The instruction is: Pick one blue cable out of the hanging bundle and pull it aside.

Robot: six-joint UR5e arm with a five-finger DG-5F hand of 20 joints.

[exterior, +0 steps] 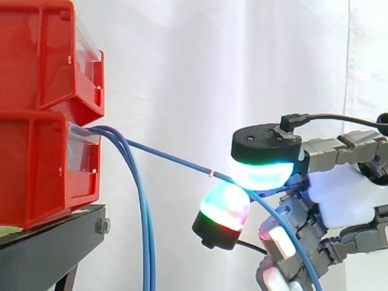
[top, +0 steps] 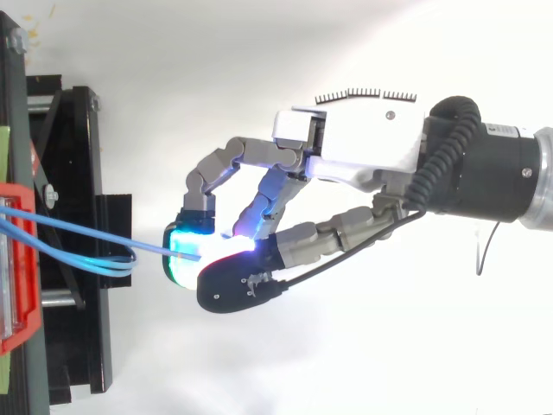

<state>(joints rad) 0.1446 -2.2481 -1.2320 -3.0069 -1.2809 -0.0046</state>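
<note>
Thin blue cable [exterior: 170, 159] is pinched between glowing pads [exterior: 260, 173] of the robot hand [exterior: 339, 194] and stretched taut from the front edge of the lower red plastic bin [exterior: 42, 176], apart from the hanging blue bundle [exterior: 145, 230]. A firm pinch and a steady sideways pull are advised.

Plain white curtain [exterior: 242, 60] behind black stand [exterior: 37, 254]

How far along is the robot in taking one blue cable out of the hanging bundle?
Done: one blue cable is singled out, pinched between the hand's glowing pads. In hand: the pull; that cable runs taut and slanted from the lower red bin to the hand, apart from the other cables, which hang straight down. Left: perhaps only a little more pull aside, since the separation already looks clear.
</note>
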